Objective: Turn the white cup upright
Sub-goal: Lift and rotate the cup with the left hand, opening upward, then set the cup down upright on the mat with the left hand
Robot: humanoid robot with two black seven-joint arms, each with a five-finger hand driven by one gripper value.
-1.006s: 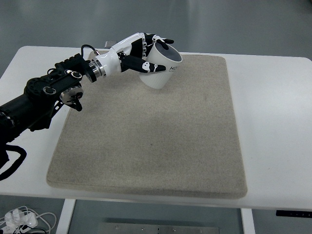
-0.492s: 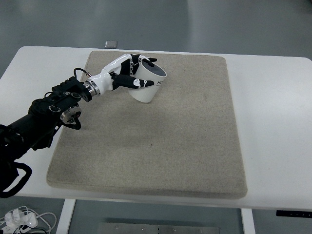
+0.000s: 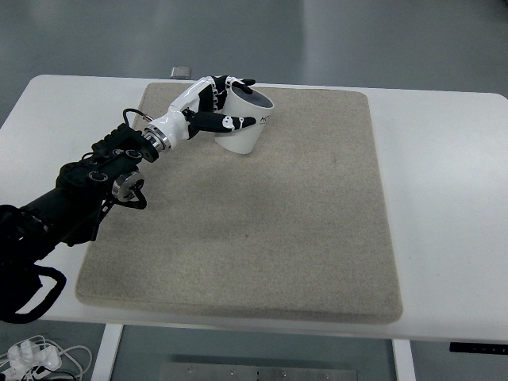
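Note:
A white cup (image 3: 249, 127) with dark print on its side is held above the far left part of the beige mat (image 3: 262, 222), its open mouth facing up and slightly tilted toward the far right. My left hand (image 3: 222, 103), white with black fingertips, wraps around the cup from the left: the thumb lies along the near side and the other fingers curl over the far rim. The black left arm (image 3: 71, 198) reaches in from the picture's left edge. No right arm shows in the view.
The mat lies on a white table (image 3: 444, 198). A small grey object (image 3: 182, 71) sits just beyond the table's far edge, close behind the hand. Cables (image 3: 36, 355) lie on the floor at the lower left.
The hand carried the cup left and down toward the mat, then turned it more upright. The cup is now lower and closer to the mat's far left than a second ago.

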